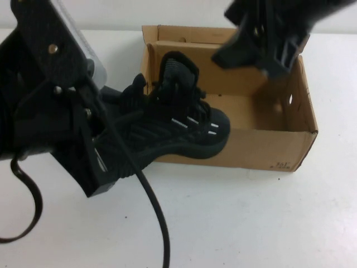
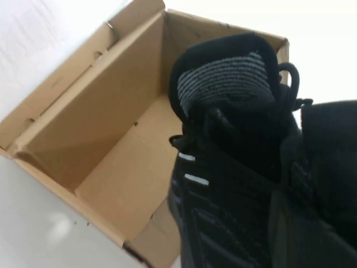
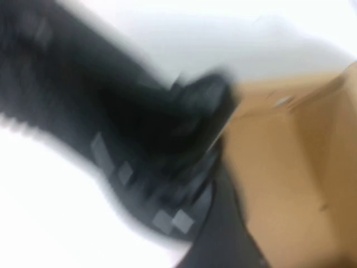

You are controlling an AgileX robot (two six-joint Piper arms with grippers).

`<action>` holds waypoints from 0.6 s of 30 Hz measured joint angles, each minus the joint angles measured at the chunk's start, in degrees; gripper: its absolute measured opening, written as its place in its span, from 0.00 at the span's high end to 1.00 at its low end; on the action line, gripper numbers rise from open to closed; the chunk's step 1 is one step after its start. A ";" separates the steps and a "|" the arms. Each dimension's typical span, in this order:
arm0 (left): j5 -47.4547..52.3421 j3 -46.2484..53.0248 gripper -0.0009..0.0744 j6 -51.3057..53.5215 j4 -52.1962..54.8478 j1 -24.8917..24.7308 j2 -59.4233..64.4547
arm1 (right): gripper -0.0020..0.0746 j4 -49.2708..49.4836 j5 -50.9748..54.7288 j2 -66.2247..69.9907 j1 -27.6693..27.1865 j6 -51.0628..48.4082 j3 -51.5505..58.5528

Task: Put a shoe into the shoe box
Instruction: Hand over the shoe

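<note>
A: High view gives you the shoe (image 1: 184, 125) held up over the shoe box (image 1: 290, 142) near wall, toe inward toward your right, heel clamped in the left gripper (image 1: 114, 131).

B: Left wrist also shows you the bare box floor. The right gripper (image 1: 254, 42) hovers above the box, fingers unreadable.

lab-type setup, bare white tabletop (image 1: 251, 223)
</note>
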 joint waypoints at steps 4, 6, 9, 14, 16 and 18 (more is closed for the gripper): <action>1.76 0.00 0.95 0.93 -1.12 1.34 -0.13 | 0.40 1.29 0.00 -3.55 0.00 -0.36 8.51; 3.16 0.00 0.95 1.34 -2.48 1.58 -0.15 | 0.40 2.43 0.00 -4.80 0.00 -0.36 11.73; 6.01 0.00 0.95 3.63 -5.53 1.58 -0.25 | 0.40 4.49 -0.03 -5.32 0.00 -1.14 14.87; 8.25 0.00 0.95 6.32 -9.40 1.58 -0.25 | 0.36 7.70 -0.39 -5.32 0.00 -6.95 18.79; 8.36 0.00 0.95 6.53 -9.63 1.58 -0.27 | 0.32 8.75 -0.48 -5.32 0.00 -7.51 19.38; 8.36 0.00 0.95 6.69 -9.72 1.58 -0.27 | 0.28 9.89 -0.48 -5.32 0.00 -7.76 19.48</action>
